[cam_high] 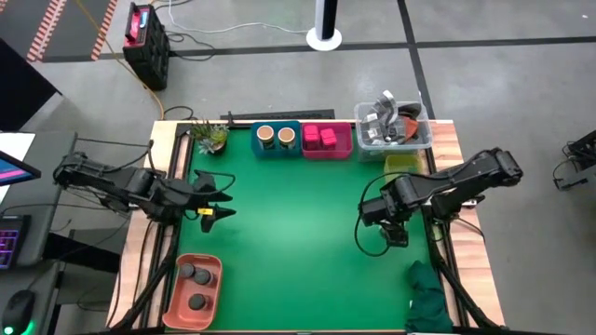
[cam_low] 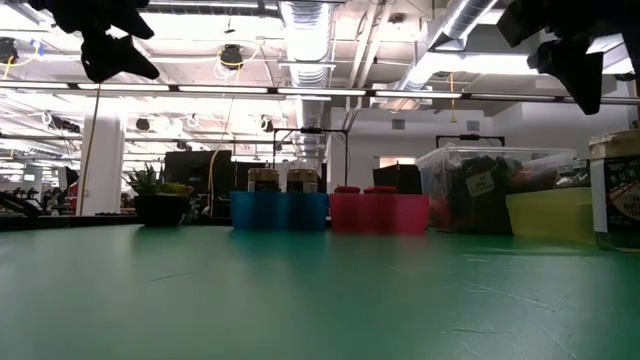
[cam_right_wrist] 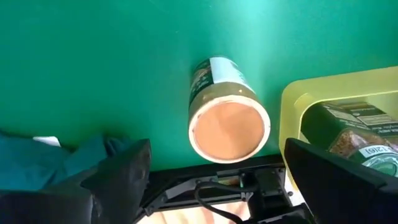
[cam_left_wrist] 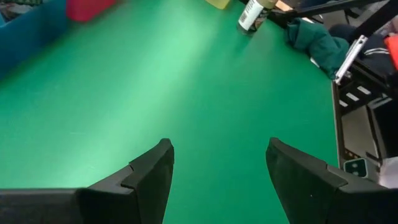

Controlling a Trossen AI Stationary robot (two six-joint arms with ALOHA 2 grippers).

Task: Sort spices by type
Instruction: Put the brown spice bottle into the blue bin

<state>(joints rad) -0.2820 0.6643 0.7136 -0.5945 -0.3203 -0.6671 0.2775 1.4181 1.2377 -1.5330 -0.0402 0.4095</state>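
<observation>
Right gripper (cam_right_wrist: 211, 177) hangs wide open above a green jar (cam_right_wrist: 227, 112) standing upright on the green mat (cam_high: 298, 233), just beside a yellow bin (cam_right_wrist: 298, 93) (another jar inside). Left gripper (cam_left_wrist: 217, 168), fingers parted and holding nothing, waits over the mat's left edge.

We see a little plant (cam_high: 210, 137) at the upper left of the green tabletop (cam_high: 298, 242), a clear tub (cam_high: 393, 126) of grey bits at the upper right, and a dark green cloth (cam_high: 428, 298) at the lower right.

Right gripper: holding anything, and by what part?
Nothing is held. The right gripper is open above the green jar, which stands on the mat beside the yellow bin.
</observation>
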